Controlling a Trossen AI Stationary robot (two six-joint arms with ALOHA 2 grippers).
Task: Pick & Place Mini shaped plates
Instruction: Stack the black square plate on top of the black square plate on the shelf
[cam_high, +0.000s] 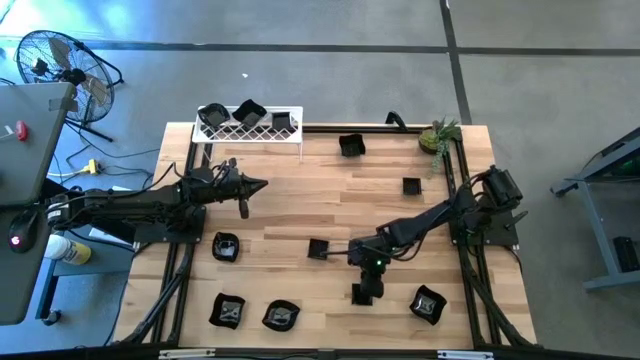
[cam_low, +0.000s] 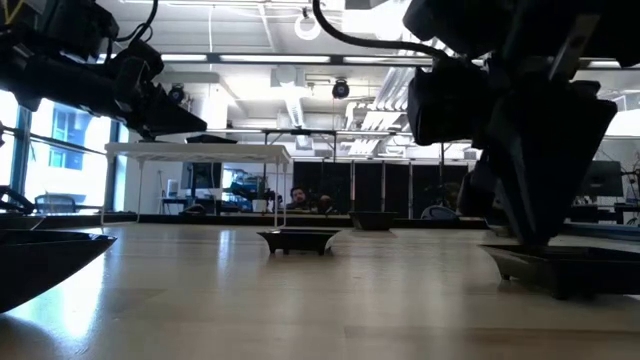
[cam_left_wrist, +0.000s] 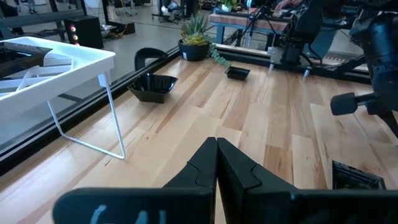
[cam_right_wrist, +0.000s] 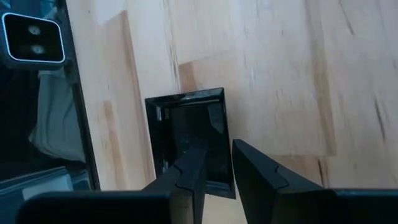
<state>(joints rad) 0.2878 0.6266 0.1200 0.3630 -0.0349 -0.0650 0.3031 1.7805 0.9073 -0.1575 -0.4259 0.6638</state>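
On the left, the left gripper hovers over the counter near the white rack, fingers pressed together. To the right, toward the front edge, the right gripper straddles one rim of a square black plate, fingers slightly apart.

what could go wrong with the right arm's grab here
The right end effector straddles one rim of the square plate, with one finger inside and one outside. A thin-edge pinch may slip or tip the glossy plate. A nudge might also push it out of place.
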